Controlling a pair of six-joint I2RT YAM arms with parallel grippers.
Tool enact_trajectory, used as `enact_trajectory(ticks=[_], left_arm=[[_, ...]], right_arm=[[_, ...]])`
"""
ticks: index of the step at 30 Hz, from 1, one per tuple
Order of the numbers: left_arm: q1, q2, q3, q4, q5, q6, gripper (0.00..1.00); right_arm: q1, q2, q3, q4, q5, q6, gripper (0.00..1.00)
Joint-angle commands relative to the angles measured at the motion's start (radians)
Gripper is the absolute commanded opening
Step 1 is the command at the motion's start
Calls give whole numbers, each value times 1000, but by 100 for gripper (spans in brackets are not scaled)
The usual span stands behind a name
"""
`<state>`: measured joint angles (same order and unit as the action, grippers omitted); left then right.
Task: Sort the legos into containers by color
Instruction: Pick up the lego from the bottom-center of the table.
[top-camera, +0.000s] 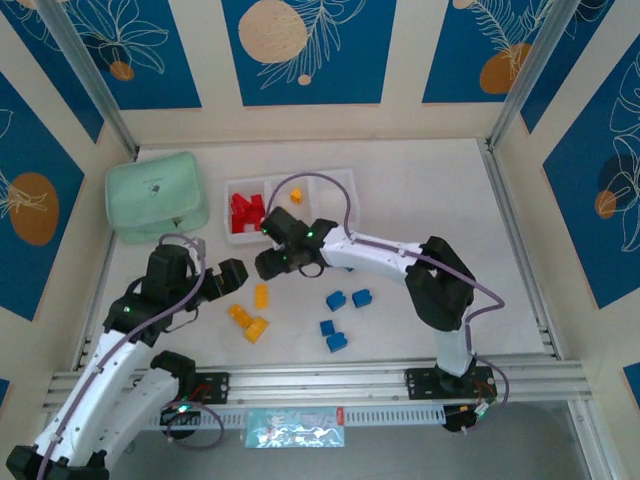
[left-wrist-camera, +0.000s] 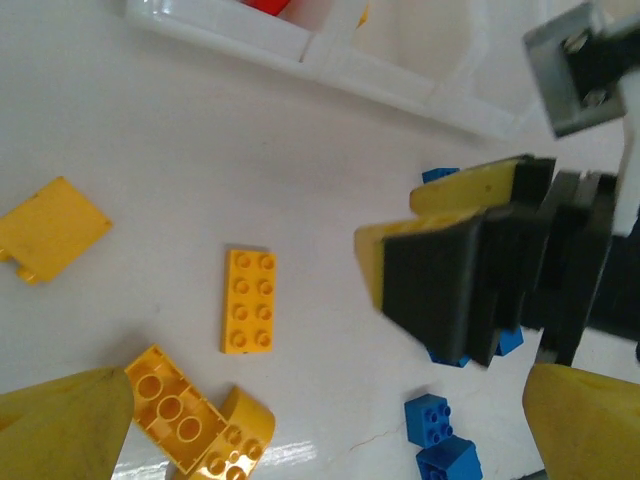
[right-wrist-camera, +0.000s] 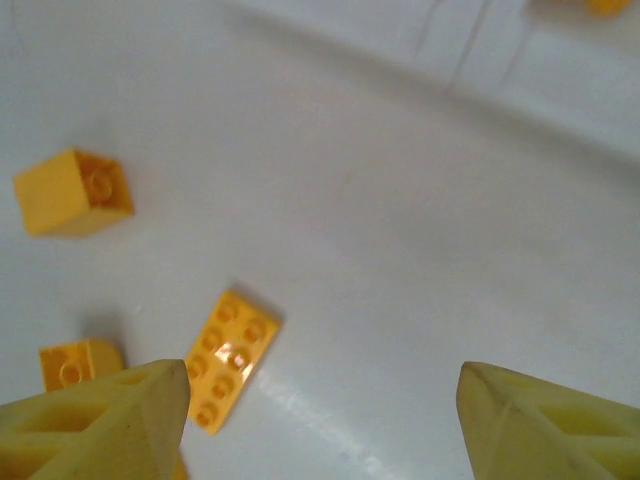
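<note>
Brick (left-wrist-camera: 249, 301) yellow, eight-stud rectangle, glossy | tray (left-wrist-camera: 300, 35) translucent white plastic | left gripper (left-wrist-camera: 330, 410) spread, empty | right gripper (right-wrist-camera: 320, 385) spread, empty

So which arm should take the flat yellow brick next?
Right, probably. The right gripper is open with the flat yellow brick beside one fingertip, and it is nearer the tray. The left gripper, also open, is close too.

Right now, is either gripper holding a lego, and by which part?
Neither. The left gripper and the right gripper are both open, nothing between their fingers; the flat yellow lego lies loose on the table.
</note>
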<state>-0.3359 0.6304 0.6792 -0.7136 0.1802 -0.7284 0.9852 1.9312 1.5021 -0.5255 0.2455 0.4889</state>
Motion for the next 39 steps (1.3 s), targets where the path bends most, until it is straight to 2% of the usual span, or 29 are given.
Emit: enact_trajectory(ticks=[1, 7, 18, 24, 34, 39], left_arm=[[9, -34, -21, -50, -28, -13, 99], [9, -71, -18, -94, -51, -20, 99], [9, -139, -41, -117, -81, -60, 99], [8, -132, -38, -106, -82, -60, 99], [9, -133, -35, -106, -82, -59, 99], [9, -132, -35, -95, -74, -63, 99]], right_arm=[[29, 28, -3, 52, -39, 65, 74], [64, 104, 8, 75, -61, 92, 78], [120, 216, 65, 51, 24, 97, 82], [150, 277, 147, -45, 152, 63, 81], [176, 256, 135, -134, 290, 59, 71], [165, 217, 92, -129, 266, 66, 60]])
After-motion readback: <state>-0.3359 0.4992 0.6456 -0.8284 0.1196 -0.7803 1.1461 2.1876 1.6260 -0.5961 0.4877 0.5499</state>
